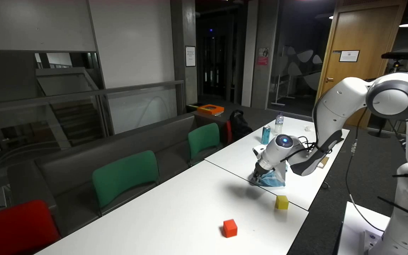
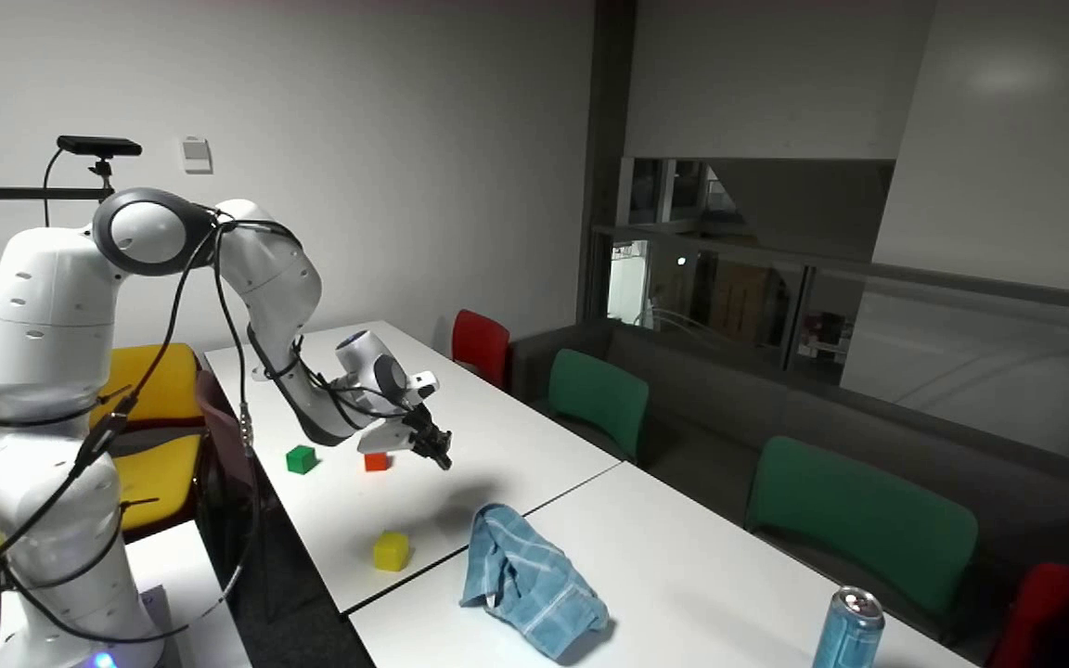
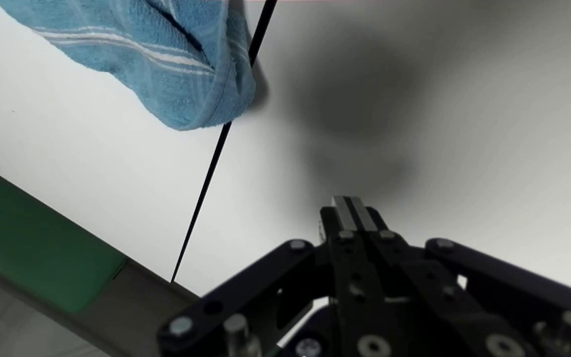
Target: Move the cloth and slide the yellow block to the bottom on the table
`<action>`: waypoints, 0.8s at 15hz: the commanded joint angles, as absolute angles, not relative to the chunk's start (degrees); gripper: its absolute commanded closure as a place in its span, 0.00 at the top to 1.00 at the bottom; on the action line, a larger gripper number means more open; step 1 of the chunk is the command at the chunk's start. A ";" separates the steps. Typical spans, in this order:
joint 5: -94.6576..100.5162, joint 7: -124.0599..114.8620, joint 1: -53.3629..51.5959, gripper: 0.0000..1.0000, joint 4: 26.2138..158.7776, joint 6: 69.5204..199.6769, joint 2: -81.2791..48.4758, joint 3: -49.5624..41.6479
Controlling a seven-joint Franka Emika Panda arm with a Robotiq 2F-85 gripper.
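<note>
"Yellow block (image 2: pixel 392 551) first: where does it sit from the fingers (image 3: pixel 343 213)?"

"Below them and off towards the base of the arm (image 2: pixel 52 353), on the white worktop (image 1: pixel 175 209), just beside the dark seam (image 3: pixel 210 173). Both exterior views show it there."

"And how do the fingers stand?"

"Together, side by side, hovering over the worktop on the yellow block's side of the seam. In the wrist view a soft shadow (image 3: pixel 360 99) lies ahead of their tips."

"What about the cloth (image 3: pixel 166 79)?"

"Blue with white stripes, crumpled, apart from the fingers and mostly across the seam from them; one corner laps over it."

"Anything farther off?"

"A blue can (image 2: pixel 850 635) stands well beyond the cloth from the fingers, a bottle (image 1: pixel 279 124) near it. On the side of the fingers away from the cloth lie a red-orange block (image 1: pixel 230 228) and a green block (image 2: pixel 301 459)."

"And the room?"

"Beyond the fingers, opposite the arm, green chairs (image 1: pixel 126 177) line the worktop, a dark couch (image 2: pixel 701 417) behind them. Behind the fingers, on the arm's side, is a yellow chair (image 2: pixel 163 478); past the bottle's end, a wooden door (image 1: pixel 360 35)."
</note>
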State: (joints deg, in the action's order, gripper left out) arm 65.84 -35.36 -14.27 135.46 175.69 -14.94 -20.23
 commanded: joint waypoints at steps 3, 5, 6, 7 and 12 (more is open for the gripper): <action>76.09 -43.28 -16.00 0.00 140.52 181.21 -9.26 -23.09; 78.30 -43.28 -15.67 0.00 141.59 183.49 -8.91 -22.91; 78.77 -42.91 -15.61 0.00 142.07 184.11 -8.89 -22.69; 79.33 -42.67 -15.63 0.00 142.42 184.35 -8.89 -22.58; 76.87 -41.65 -15.43 0.01 140.92 182.65 -11.18 -21.62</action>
